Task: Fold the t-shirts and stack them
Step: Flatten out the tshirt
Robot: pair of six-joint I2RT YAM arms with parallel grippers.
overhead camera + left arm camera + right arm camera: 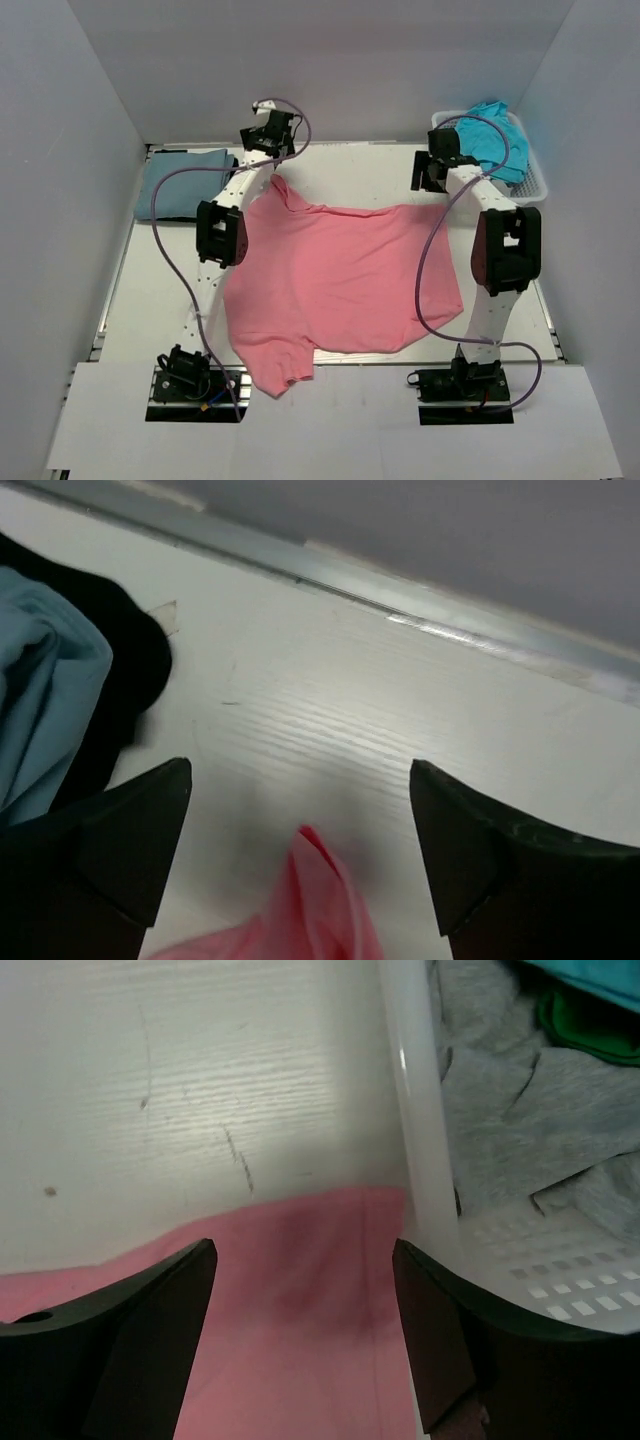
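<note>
Where the white worktop (pixel 150 300) lies between the two arms, a salmon-pink t-shirt (pixel 340 280) is spread out nearly flat. Its neck end points to the far left, and one sleeve reaches the near edge, close to the left arm's base. At the far left corner, a dusty grey-blue t-shirt (pixel 185 185) sits folded, close beside the pink one. The left wrist view shows a dark t-shirt (pixel 130 670) beneath it. At the far right stands a white lattice basket (pixel 535 185), holding a crumpled teal t-shirt (pixel 495 135) on top of a grey t-shirt (pixel 530 1090). The pink shirt's far right edge runs up just beside the basket's wall.

The left fingers (pixel 110 850) hang over the pink shirt's far left tip. They are spread wide apart and hold nothing, with the fabric peak lying between them. The right fingers (pixel 130 1340) hover over the shirt's far right edge, next to the basket. They too are apart and empty.
</note>
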